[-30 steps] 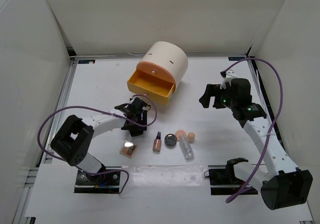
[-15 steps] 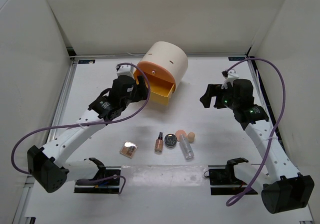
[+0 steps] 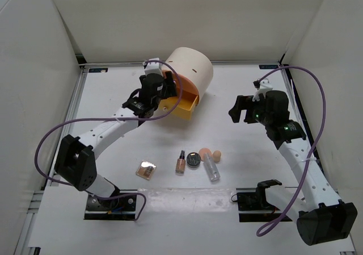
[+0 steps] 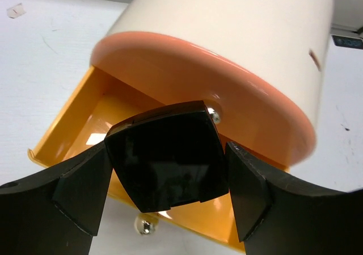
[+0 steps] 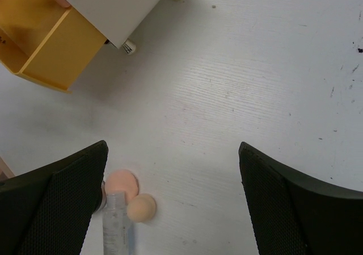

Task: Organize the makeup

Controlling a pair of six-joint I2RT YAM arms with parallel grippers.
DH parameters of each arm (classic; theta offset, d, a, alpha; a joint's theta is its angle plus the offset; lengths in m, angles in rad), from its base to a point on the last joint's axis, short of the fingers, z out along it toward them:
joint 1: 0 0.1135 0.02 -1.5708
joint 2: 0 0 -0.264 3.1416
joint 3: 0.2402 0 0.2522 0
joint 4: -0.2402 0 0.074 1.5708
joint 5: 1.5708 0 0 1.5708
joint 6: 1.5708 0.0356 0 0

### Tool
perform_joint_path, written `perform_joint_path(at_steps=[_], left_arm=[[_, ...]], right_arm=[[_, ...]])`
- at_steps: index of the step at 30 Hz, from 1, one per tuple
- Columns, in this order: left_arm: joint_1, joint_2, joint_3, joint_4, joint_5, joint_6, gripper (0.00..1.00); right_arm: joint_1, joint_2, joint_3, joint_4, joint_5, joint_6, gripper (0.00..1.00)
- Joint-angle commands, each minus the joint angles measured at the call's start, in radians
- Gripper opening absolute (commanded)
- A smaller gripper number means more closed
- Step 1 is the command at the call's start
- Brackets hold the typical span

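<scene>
A second earlier my left arm was folded low over the worktop (image 3: 113, 96), just beyond the rose-gold palette (image 3: 146, 169). By this moment it had swung up and away to the cream cylinder box (image 3: 190, 67). My left fingers (image 3: 161, 87) were clenched on the black square compact (image 4: 167, 155), one on each of two opposite sides, and held it over the open yellow drawer (image 4: 85, 130). I could not tell whether the compact touched the drawer. My right arm had barely shifted. My right fingers (image 3: 241, 110) stayed spread wide with nothing between them, above bare worktop on the right side and well apart from the box. The row of small things near the arm bases lay as it had before.

The compact was square, so it had no long axis. Its flat glossy face was turned toward my left wrist camera, twisted slightly so its top edge sloped, and it covered part of the drawer's opening and the peach drawer front (image 4: 227, 90) above it.

In the row, the slim bottle (image 3: 180, 162) lay with its long axis running near to far, dark cap toward the box. The clear tube (image 3: 211, 168) lay nearly parallel, leaning a little to the right at its near end. The round dark compact (image 3: 194, 159) sat between them, and the two peach sponges (image 3: 210, 153) lay just beyond the tube's far end.
</scene>
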Motion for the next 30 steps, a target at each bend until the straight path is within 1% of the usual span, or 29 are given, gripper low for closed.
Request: perform_joint_path(at_steps=[1,2,3,5,6,7,16,17,20,21,22,23,24,25,27,28,29,30], left_arm=[[0.021,0.004,0.068,0.033,0.001,0.028,0.70],[0.021,0.013,0.077,0.021,0.002,0.027,0.72],[0.022,0.020,0.082,0.005,0.001,0.028,0.79],[0.022,0.023,0.084,-0.001,0.004,0.021,0.82],[0.022,0.020,0.082,-0.010,0.002,0.021,0.89],[0.021,0.023,0.081,-0.016,-0.001,0.017,0.92],[0.022,0.020,0.096,-0.062,-0.012,-0.002,0.96],[0.024,0.014,0.102,-0.081,-0.009,-0.001,0.98],[0.024,-0.014,0.123,-0.105,-0.010,0.004,0.98],[0.022,-0.023,0.128,-0.124,-0.015,0.005,0.98],[0.024,-0.045,0.131,-0.142,-0.016,0.005,0.98],[0.022,-0.060,0.136,-0.182,-0.013,0.004,0.98],[0.022,-0.072,0.136,-0.209,-0.013,0.001,0.98],[0.022,-0.100,0.130,-0.234,-0.010,-0.005,0.98],[0.018,-0.137,0.090,-0.326,-0.010,-0.054,0.98],[0.018,-0.182,0.070,-0.351,-0.010,-0.073,0.98],[0.015,-0.203,0.044,-0.378,-0.010,-0.109,0.98],[0.009,-0.229,-0.002,-0.436,-0.008,-0.130,0.98]], right_arm=[[-0.005,-0.015,0.034,0.004,0.026,-0.020,0.98],[-0.002,-0.015,0.036,0.003,0.029,-0.026,0.97],[-0.005,-0.015,0.033,0.004,0.032,-0.026,0.97],[-0.002,-0.015,0.030,0.001,0.034,-0.026,0.98],[-0.005,-0.021,0.028,0.001,0.036,-0.026,0.97],[-0.008,-0.021,0.025,0.001,0.039,-0.026,0.97],[0.001,-0.036,0.044,-0.036,0.039,-0.056,0.98],[0.001,-0.040,0.050,-0.042,0.029,-0.063,0.97],[0.004,-0.040,0.073,-0.072,-0.047,-0.105,0.97],[0.004,-0.029,0.091,-0.097,-0.108,-0.124,0.97],[0.010,-0.021,0.099,-0.109,-0.138,-0.139,0.97],[0.031,-0.018,0.111,-0.115,-0.177,-0.142,0.97],[0.047,-0.012,0.122,-0.128,-0.188,-0.142,0.96],[0.090,0.003,0.125,-0.128,-0.193,-0.142,0.96],[0.154,0.019,0.123,-0.134,-0.158,-0.148,0.95],[0.230,0.040,0.120,-0.140,-0.129,-0.142,0.95],[0.274,0.052,0.117,-0.140,-0.071,-0.142,0.95],[0.310,0.065,0.110,-0.143,-0.049,-0.145,0.95]])
